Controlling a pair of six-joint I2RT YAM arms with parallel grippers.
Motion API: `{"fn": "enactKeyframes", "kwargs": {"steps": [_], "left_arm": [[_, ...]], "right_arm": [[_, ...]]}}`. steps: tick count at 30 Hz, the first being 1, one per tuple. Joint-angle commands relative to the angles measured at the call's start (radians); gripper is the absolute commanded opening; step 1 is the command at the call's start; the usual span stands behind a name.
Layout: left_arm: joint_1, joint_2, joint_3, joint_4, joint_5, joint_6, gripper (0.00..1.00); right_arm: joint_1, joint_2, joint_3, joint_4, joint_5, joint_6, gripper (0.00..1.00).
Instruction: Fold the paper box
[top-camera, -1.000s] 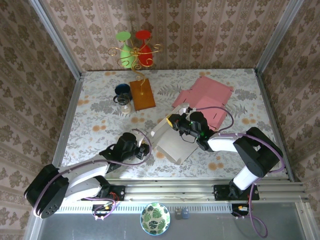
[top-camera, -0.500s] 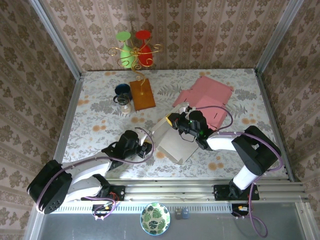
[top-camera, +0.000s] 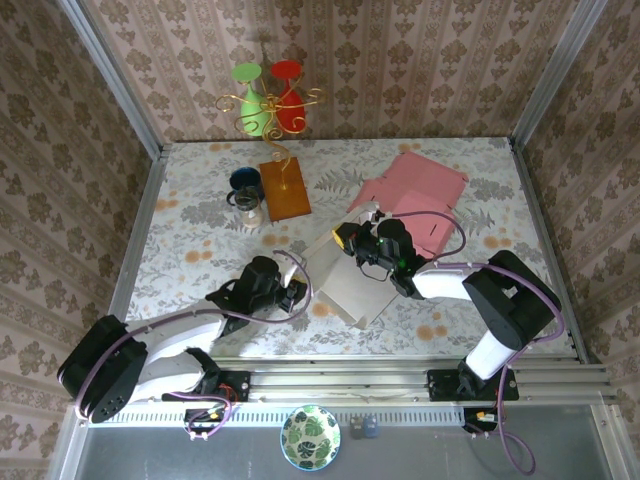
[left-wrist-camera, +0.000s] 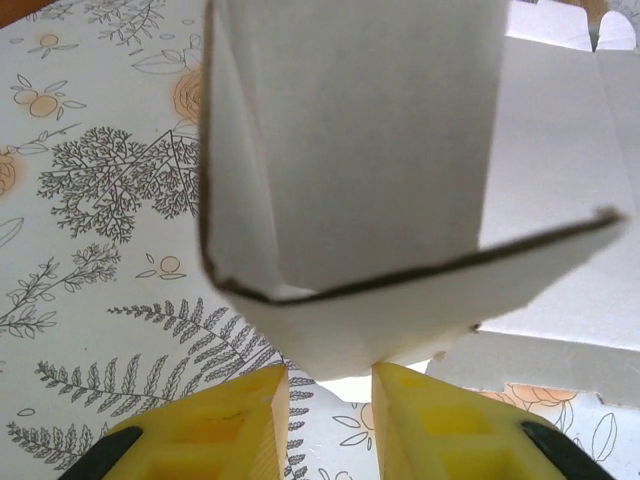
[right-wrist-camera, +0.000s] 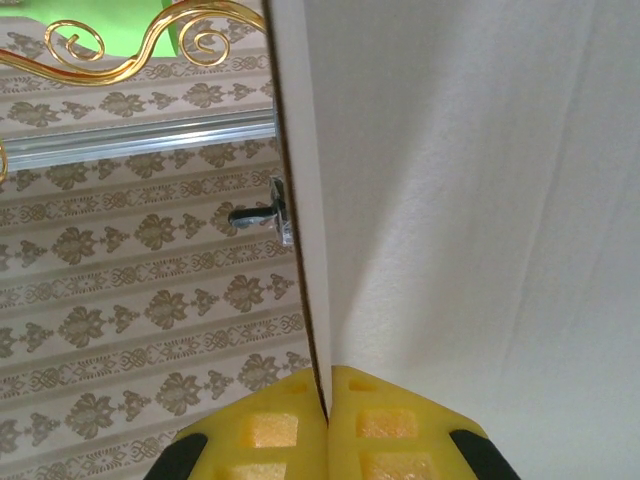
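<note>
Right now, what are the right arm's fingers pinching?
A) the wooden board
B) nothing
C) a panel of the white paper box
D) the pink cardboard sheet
C: in the right wrist view the yellow right fingers are pressed together on a thin panel edge of the white paper box.

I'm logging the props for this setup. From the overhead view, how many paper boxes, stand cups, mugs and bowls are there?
Paper boxes: 2, the white box and the pink box
Cups on the gold stand: 2, the green cup and the red cup
Mugs: 1, the blue mug
Bowls: 1, the leaf-patterned bowl
Total: 6
</note>
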Motion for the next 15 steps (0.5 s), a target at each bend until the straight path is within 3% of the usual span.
{"fn": "enactKeyframes", "kwargs": {"steps": [1,7,10,15], "left_arm": [[-0.004,-0.023,0.046,0.056,-0.020,0.016,0.27],[-0.002,0.011,0.063,0.073,-0.015,0.023,0.27],[-0.002,0.019,0.065,0.074,-0.050,0.016,0.33],[0.013,0.026,0.047,0.102,-0.062,-0.006,0.30]], "right_arm": [[0.015,0.003,0.022,-0.034,-0.010,0.027,0.00],[0.026,0.020,0.027,-0.022,-0.009,0.035,0.00],[0.030,0.022,0.027,-0.020,-0.009,0.035,0.00],[0.030,0.028,0.019,-0.016,-0.006,0.025,0.00]]}}
